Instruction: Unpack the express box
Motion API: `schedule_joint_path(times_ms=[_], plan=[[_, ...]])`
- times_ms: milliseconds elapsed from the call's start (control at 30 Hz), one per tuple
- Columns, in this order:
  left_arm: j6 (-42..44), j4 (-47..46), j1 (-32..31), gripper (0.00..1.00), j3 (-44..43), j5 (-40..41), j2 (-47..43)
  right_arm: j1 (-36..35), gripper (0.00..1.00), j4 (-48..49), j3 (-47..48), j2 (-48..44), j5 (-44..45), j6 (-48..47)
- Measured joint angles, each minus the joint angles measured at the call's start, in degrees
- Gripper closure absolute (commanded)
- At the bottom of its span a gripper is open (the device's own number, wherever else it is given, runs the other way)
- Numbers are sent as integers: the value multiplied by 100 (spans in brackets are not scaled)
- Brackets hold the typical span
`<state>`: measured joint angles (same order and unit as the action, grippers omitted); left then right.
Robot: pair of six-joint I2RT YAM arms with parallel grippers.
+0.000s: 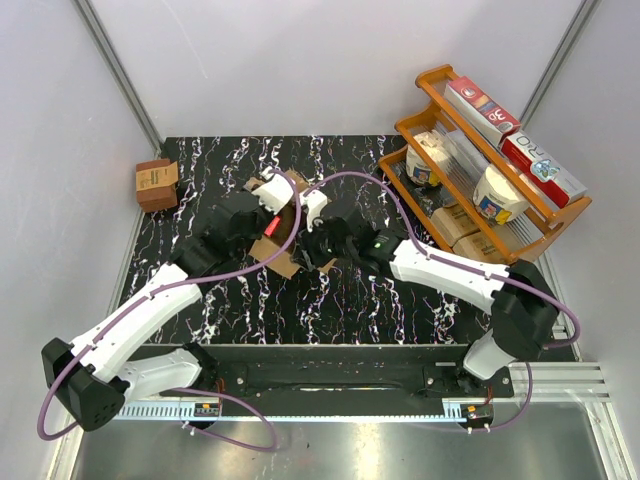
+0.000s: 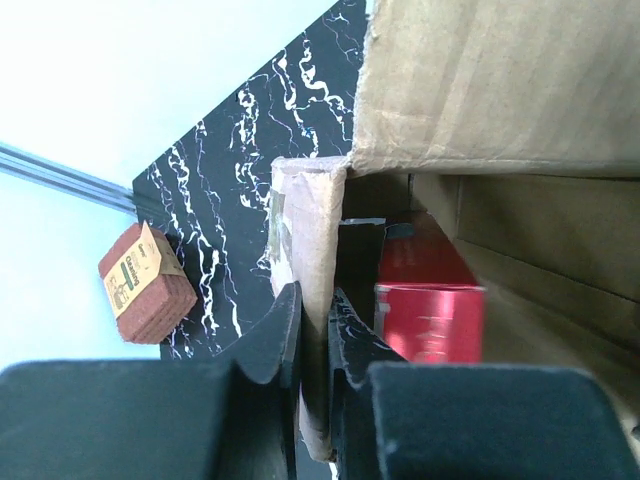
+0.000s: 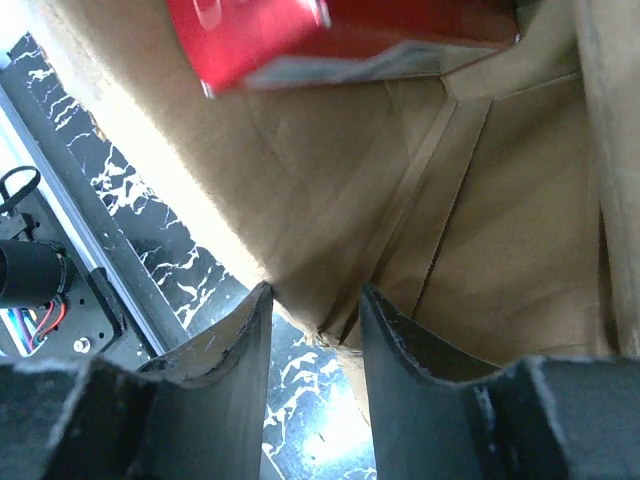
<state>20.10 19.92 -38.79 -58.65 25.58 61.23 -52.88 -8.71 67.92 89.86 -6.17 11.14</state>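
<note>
The express box point(image 1: 282, 262) stands mid-table with its flaps open; it also shows in the left wrist view point(image 2: 480, 90) and the right wrist view point(image 3: 480, 230). A red carton point(image 1: 272, 224) lies inside it, seen too in the left wrist view point(image 2: 428, 300) and the right wrist view point(image 3: 330, 30). My left gripper point(image 1: 262, 208) is shut on a cardboard flap point(image 2: 312, 250) at the box's left side. My right gripper point(image 1: 316, 250) is at the box's near right side, its jaws apart, with a flap corner point(image 3: 335, 325) between the fingertips.
A small darker-brown box point(image 1: 156, 184) sits at the table's far left edge, also in the left wrist view point(image 2: 145, 282). An orange rack point(image 1: 480, 170) with cartons and tubs stands at the back right. Grey walls close in the table on three sides.
</note>
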Motion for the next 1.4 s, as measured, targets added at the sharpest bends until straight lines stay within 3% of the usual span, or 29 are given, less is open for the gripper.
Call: schedule_joint_path(times_ms=[133, 400, 800, 1067, 1400], plan=[[142, 57, -59, 100, 0, 66, 0, -7, 54, 116, 0, 142, -103, 131], [234, 120, -205, 100, 0, 245, 55, -9, 44, 280, -243, -2, 13, 247], [-186, 238, -295, 100, -13, 63, 120, -22, 43, 695, -1078, -1121, 579, 133], [-210, 437, -330, 100, -63, -192, 153, 4, 43, 278, -1099, -1720, 656, -90], [-210, 669, -330, 100, -459, -330, 533, 4, 34, -262, -994, -1738, 516, -621]])
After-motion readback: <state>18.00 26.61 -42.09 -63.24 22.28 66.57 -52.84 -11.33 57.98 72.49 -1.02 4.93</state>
